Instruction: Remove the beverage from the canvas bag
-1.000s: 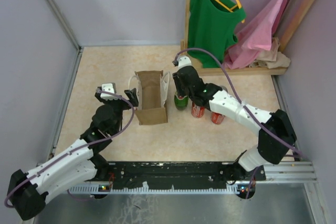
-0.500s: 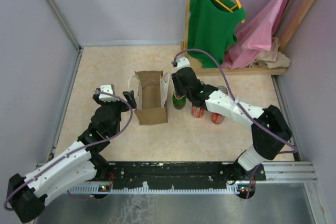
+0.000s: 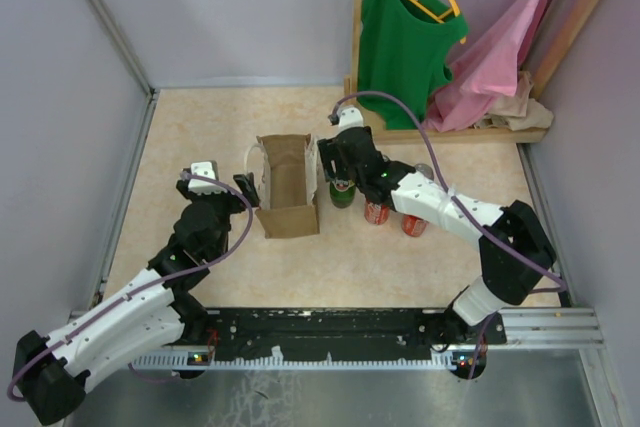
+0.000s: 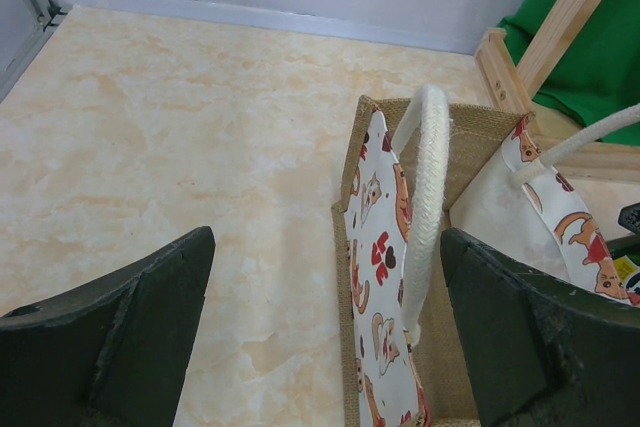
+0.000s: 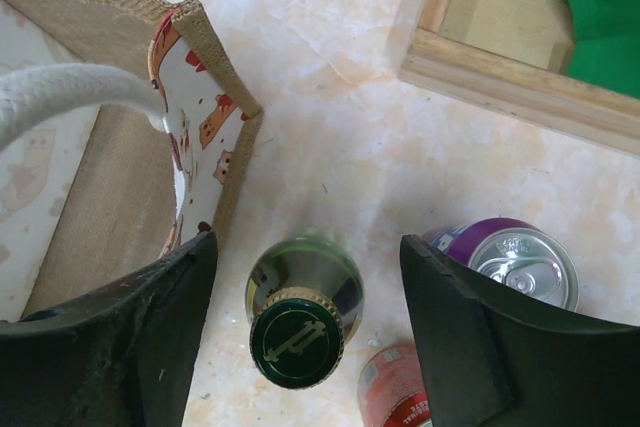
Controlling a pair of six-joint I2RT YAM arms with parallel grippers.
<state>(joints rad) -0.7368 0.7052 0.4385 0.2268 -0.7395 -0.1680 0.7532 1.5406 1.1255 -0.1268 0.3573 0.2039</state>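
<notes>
The canvas bag (image 3: pixel 288 187) stands upright mid-table with its top open, and its printed lining (image 4: pixel 378 247) shows in the left wrist view. The beverage, a green glass bottle (image 3: pixel 343 193) with a dark green cap (image 5: pixel 297 337), stands on the table just right of the bag. My right gripper (image 3: pixel 340 169) hovers over it. It is open, with a finger on each side of the bottle neck (image 5: pixel 308 247) and a gap on both sides. My left gripper (image 3: pixel 249 188) is open at the bag's left side. The bag's wall and white rope handle (image 4: pixel 425 207) lie between its fingers.
Two red cans (image 3: pixel 377 211) (image 3: pixel 413 224) and a purple can (image 5: pixel 510 262) stand close to the right of the bottle. A wooden clothes rack (image 3: pixel 455 133) with a green top (image 3: pixel 405 37) and a pink garment (image 3: pixel 500 47) fills the back right. Grey walls enclose the table.
My right gripper was shut on the green bottle's neck and has now opened. The bottle stays standing beside the bag. The left arm has barely moved.
</notes>
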